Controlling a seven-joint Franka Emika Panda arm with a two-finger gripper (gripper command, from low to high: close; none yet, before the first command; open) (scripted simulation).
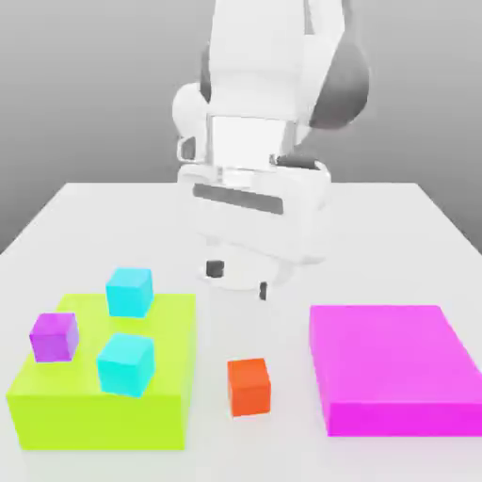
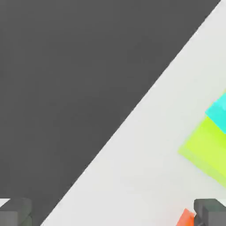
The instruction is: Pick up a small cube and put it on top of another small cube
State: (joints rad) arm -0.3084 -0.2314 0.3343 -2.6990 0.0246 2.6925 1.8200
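White two-finger gripper hung wide open, empty, presumably to straddle small plain orange-red cube. Cube sat on smooth white table, between flat lime-green block and flat magenta block, sides free for gripping.

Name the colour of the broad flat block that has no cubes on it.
The broad flat block is magenta, seen best in the exterior view.

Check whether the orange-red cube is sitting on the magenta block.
No, the orange-red cube rests on the table, between the yellow-green block and the magenta block.
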